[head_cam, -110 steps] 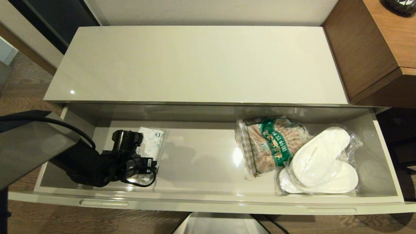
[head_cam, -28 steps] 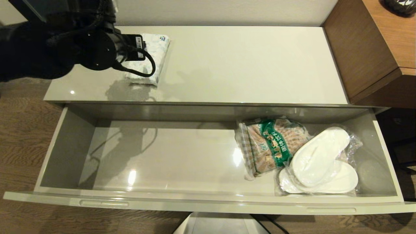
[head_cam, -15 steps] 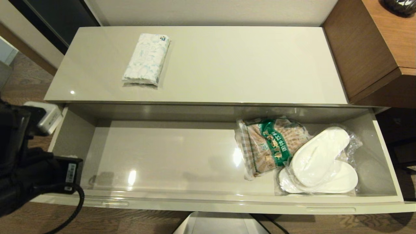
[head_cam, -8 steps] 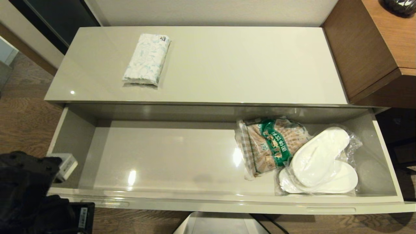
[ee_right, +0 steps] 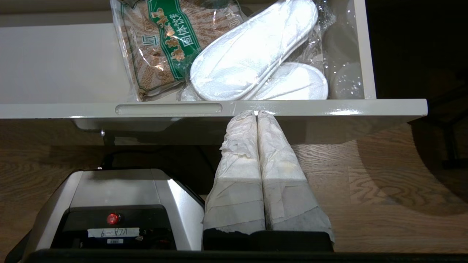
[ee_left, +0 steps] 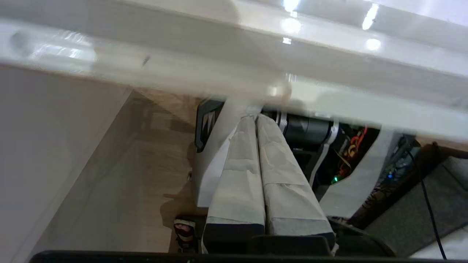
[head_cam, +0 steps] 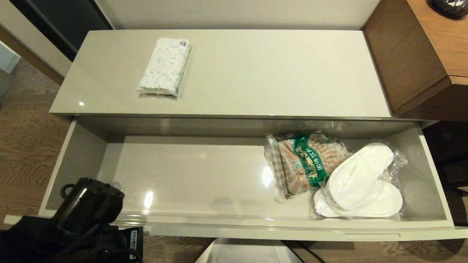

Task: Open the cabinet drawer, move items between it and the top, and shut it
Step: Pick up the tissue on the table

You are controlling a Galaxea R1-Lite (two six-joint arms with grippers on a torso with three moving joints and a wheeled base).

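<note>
1. Standing fully pulled out, the cabinet drawer (head_cam: 226, 228) shows its whole floor in the head view; two long oval recesses mark its front rim.
2. The small white pack w/ blue-green pattern (head_cam: 165, 67) lies flat on the top (head_cam: 274, 73) of the cabinet, toward the rear left, well apart from any end effector.
3. Inside the drawer, right half: a green-labelled snack bag (head_cam: 305, 162) w/ plastic-wrapped white slippers (head_cam: 360, 182) overlapping its right edge.
4. Left end effector (ee_left: 257, 118): fingers clenched together, nothing between them, tips just under the drawer's front rim (arm body shows at the drawer's front left corner in the head view).
5. Right end effector (ee_right: 256, 114): also clenched and empty, tips at the drawer front near its right end, below the slippers.
6. A brown wooden desk (head_cam: 431, 47) stands at far right.
</note>
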